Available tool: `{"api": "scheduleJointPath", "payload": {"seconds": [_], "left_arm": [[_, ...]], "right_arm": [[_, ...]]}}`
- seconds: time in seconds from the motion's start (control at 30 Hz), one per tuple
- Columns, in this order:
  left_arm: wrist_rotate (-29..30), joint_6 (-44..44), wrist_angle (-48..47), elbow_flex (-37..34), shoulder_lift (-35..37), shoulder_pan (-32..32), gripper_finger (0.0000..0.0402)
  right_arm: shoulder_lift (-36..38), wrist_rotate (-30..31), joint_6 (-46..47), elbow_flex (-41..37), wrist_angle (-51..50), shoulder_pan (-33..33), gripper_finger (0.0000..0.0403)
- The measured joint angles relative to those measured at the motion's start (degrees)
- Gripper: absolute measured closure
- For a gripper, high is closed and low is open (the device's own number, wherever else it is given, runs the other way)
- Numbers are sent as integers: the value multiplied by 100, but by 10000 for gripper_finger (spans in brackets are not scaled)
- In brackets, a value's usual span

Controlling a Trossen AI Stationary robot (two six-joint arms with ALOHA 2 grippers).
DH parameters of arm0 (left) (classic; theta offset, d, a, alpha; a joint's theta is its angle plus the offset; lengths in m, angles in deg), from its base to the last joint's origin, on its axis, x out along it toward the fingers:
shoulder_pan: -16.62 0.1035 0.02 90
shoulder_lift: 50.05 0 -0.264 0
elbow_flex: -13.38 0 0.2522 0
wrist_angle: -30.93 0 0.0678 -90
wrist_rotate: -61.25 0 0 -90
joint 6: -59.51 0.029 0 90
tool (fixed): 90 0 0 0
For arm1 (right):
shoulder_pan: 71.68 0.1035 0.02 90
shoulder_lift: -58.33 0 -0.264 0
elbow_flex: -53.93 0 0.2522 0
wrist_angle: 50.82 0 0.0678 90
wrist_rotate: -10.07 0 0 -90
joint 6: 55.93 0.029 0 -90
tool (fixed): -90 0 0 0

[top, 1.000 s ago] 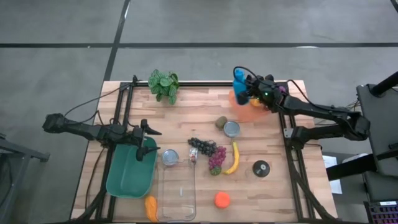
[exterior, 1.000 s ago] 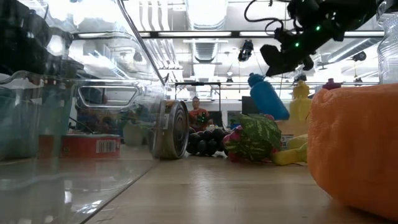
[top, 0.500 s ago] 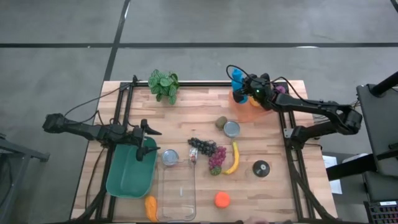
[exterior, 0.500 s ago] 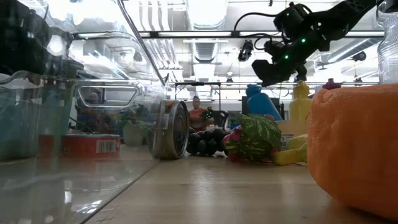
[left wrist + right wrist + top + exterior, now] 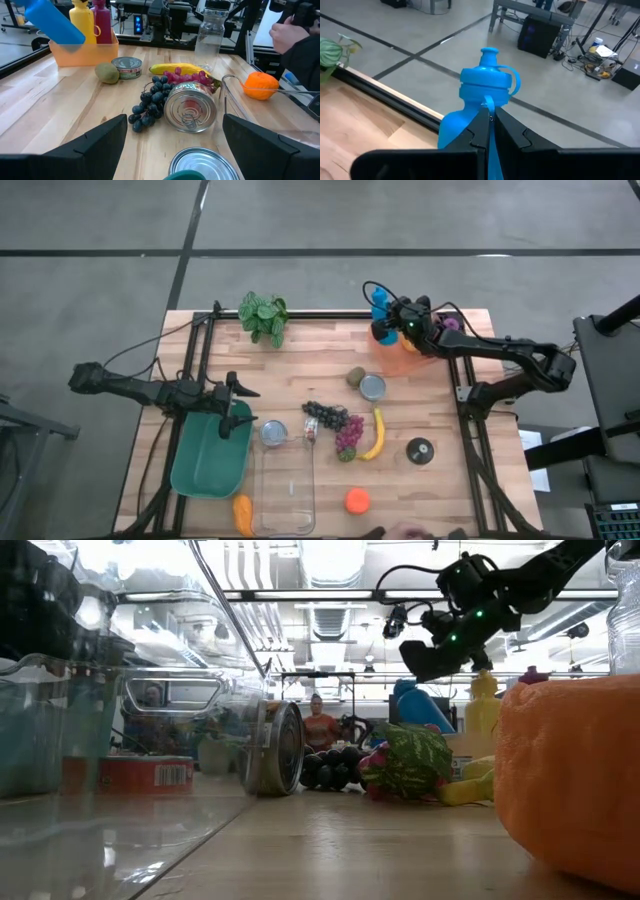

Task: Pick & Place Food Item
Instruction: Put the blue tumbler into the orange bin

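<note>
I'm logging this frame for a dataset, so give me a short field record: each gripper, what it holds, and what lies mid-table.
right gripper: shut on the blue bottle, at the table's far edge
blue bottle: tilted, held by its strap
orange bin: beside the blue bottle, holding a yellow bottle
left gripper: open, empty, over the green bowl
mid-table: grapes, banana, kiwi, upright can
</note>
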Motion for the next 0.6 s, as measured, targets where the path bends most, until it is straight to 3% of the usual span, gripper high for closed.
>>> {"api": "scheduleJointPath", "payload": {"seconds": [0.27, 0.6], "left_arm": [[2, 0, 0, 2, 0, -2, 66], [1, 0, 2, 0, 0, -1, 66]], "right_arm": [[-313, 99, -171, 7, 414, -22, 388], [-131, -61, -58, -4, 204, 52, 388]]}}
